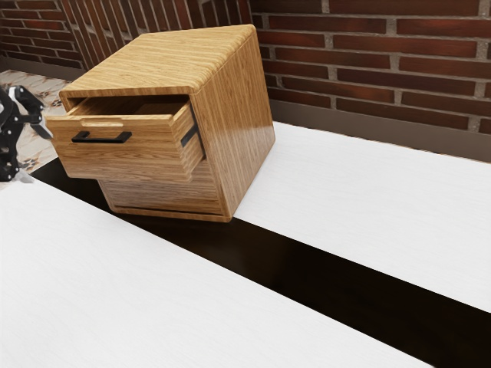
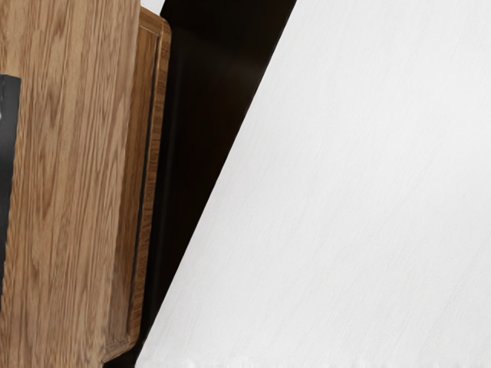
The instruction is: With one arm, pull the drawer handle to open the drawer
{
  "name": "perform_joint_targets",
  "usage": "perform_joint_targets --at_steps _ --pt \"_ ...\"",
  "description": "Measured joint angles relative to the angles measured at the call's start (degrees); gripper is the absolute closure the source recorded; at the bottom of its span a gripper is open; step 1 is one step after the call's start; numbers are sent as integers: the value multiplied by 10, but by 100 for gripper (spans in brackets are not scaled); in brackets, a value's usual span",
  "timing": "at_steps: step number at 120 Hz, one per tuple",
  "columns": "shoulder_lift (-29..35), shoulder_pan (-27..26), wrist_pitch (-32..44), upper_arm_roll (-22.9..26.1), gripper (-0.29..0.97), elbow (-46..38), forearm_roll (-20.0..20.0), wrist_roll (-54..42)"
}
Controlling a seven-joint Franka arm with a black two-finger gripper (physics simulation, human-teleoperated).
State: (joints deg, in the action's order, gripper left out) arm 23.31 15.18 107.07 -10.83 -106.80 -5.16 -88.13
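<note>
A light wooden cabinet [image 1: 230,107] stands on the table in the exterior view. Its top drawer [image 1: 123,146] is pulled partly out toward the exterior view's left, and the dark inside shows behind the drawer front. A black bar handle [image 1: 101,138] runs across that front. My black gripper [image 1: 29,146] is at the exterior view's left edge, a short way off the handle and not touching it, with its fingers spread open and nothing between them. The wrist view looks along the drawer front [image 2: 69,184], with the handle [image 2: 8,192] as a dark strip at the edge.
The table has white surfaces [image 1: 368,207] split by a dark strip [image 1: 322,284]. A red brick wall [image 1: 383,61] stands behind. A lower drawer front [image 1: 165,195] sits flush in the cabinet, under the open drawer.
</note>
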Motion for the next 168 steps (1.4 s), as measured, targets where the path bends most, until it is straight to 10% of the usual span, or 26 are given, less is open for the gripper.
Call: perform_joint_targets --at_steps 168 --pt "-119 -32 109 -5 0 46 0 61"
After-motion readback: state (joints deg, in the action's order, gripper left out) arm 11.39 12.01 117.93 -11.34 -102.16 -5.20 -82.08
